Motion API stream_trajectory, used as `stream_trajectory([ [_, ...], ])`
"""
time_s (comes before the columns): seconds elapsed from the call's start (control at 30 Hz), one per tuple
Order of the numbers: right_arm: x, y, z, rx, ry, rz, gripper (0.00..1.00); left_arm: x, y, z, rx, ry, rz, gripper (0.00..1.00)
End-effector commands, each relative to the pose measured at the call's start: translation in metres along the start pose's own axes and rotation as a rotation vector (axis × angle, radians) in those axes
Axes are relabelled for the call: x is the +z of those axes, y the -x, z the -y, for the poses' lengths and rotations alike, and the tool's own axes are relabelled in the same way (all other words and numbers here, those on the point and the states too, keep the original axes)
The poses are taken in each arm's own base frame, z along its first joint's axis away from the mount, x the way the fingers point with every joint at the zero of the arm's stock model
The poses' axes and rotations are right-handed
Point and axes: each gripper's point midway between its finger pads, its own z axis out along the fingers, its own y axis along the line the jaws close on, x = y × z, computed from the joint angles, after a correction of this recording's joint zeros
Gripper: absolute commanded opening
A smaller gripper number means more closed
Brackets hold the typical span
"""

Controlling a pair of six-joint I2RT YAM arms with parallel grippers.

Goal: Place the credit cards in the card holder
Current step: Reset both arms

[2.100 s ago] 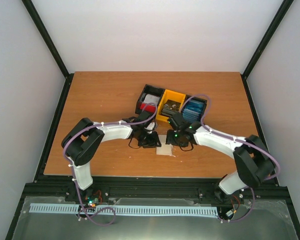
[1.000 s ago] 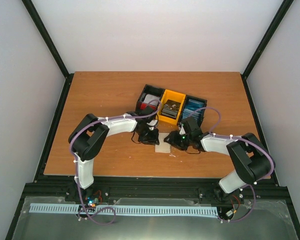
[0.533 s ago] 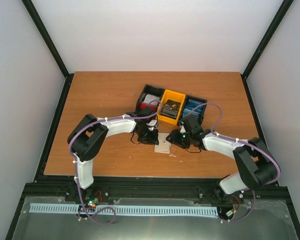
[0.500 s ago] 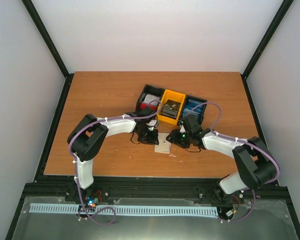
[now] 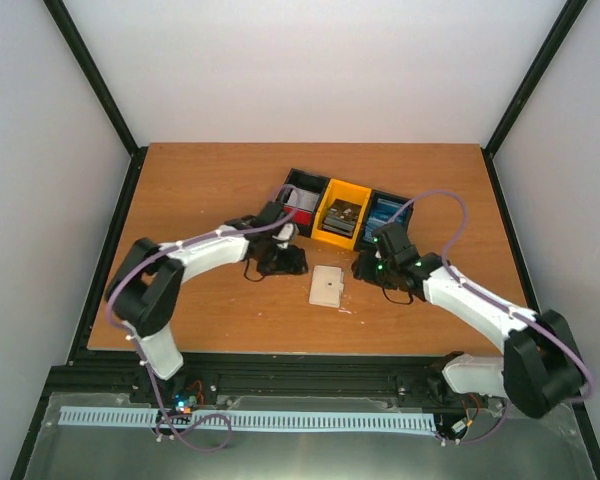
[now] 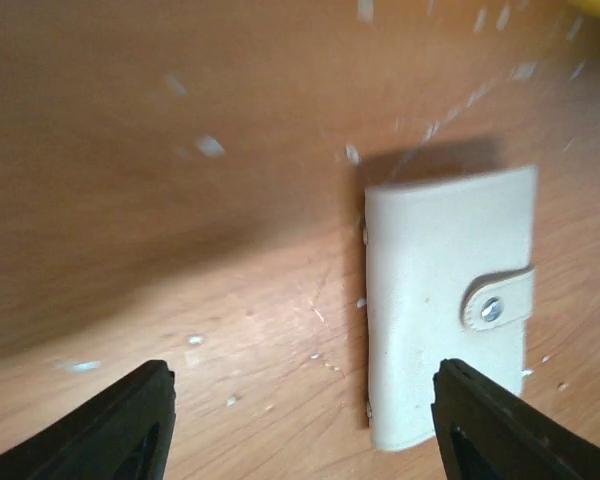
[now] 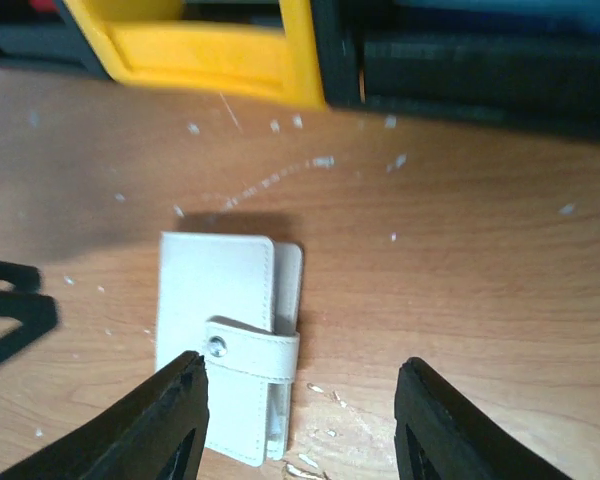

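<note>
— So where is the holder point(image 5: 327, 286) lying?
— Flat on the table point(image 5: 200, 190), just below centre in the top view, between the two grippers and touching neither. It is lying closed, its tab point(image 6: 496, 301) snapped down.
— And its long axis?
— Running up and down the frame, a little tilted, in all three views.
— What are the fingers doing?
— Both pairs are standing spread, gripping nothing. The left gripper point(image 5: 285, 262) is hanging at the holder's upper left. Through its own camera the holder is sitting right of centre, just above the finger point(image 6: 500, 430) at lower right. The right gripper point(image 5: 364, 268) is hanging at the holder's upper right. Its camera is showing the holder at lower left, reaching down beside that finger.
— Which arm is nearer?
— Neither is looking clearly nearer; both are close.
— Where are the cards point(image 5: 385, 215) waiting?
— In the tray point(image 5: 348, 186), just above the holder in the frame.
— Anything standing in the way?
— Nothing is lying between fingers and holder. The fastened tab is looking like the hindrance: the holder is probably needing opening first.
</note>
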Motion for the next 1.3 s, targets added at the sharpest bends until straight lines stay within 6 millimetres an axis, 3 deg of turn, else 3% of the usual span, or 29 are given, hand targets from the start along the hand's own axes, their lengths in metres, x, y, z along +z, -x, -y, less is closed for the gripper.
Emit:
stream_trajectory([
  [0.0,-0.047,0.032,0.008,-0.04,-0.096,0.169,0.52,-0.079,0.046,0.005,0.002,0.044,0.292,0.77],
  [0.1,-0.086,0.049,0.015,-0.072,-0.143,0.295,0.57,-0.127,0.058,0.007,0.007,0.061,0.483,0.91],
  [0.17,-0.122,0.06,0.017,-0.066,-0.158,0.396,0.61,-0.163,0.059,0.008,0.001,0.065,0.608,0.99],
  [0.23,-0.157,0.067,0.018,-0.052,-0.151,0.491,0.65,-0.202,0.056,0.01,0.007,0.058,0.73,1.0],
  [0.33,-0.206,0.068,0.026,-0.03,-0.128,0.627,0.75,-0.26,0.042,0.012,0.024,0.035,0.902,1.0],
  [0.37,-0.22,0.065,0.031,-0.002,-0.123,0.659,0.84,-0.285,0.033,0.016,0.034,0.007,0.965,1.0],
  [0.43,-0.242,0.057,0.038,0.019,-0.093,0.71,0.99,-0.31,0.02,0.023,0.072,-0.036,1.024,1.0],
  [0.5,-0.258,0.051,0.045,0.023,-0.079,0.75,1.0,-0.337,0.002,0.027,0.101,-0.085,1.086,1.0],
  [0.7,-0.313,0.041,0.061,0.089,-0.061,0.86,1.0,-0.388,-0.03,0.016,0.054,-0.076,1.197,1.0],
  [0.9,-0.345,0.033,0.077,0.139,-0.104,0.905,1.0,-0.43,-0.061,0.01,0.065,-0.093,1.3,1.0],
  [1.07,-0.363,0.026,0.084,0.153,-0.084,0.942,1.0,-0.444,-0.08,0.004,0.047,-0.115,1.332,1.0],
  [1.27,-0.361,0.019,0.086,0.173,-0.045,0.932,1.0,-0.441,-0.092,-0.003,0.04,-0.103,1.308,1.0],
])
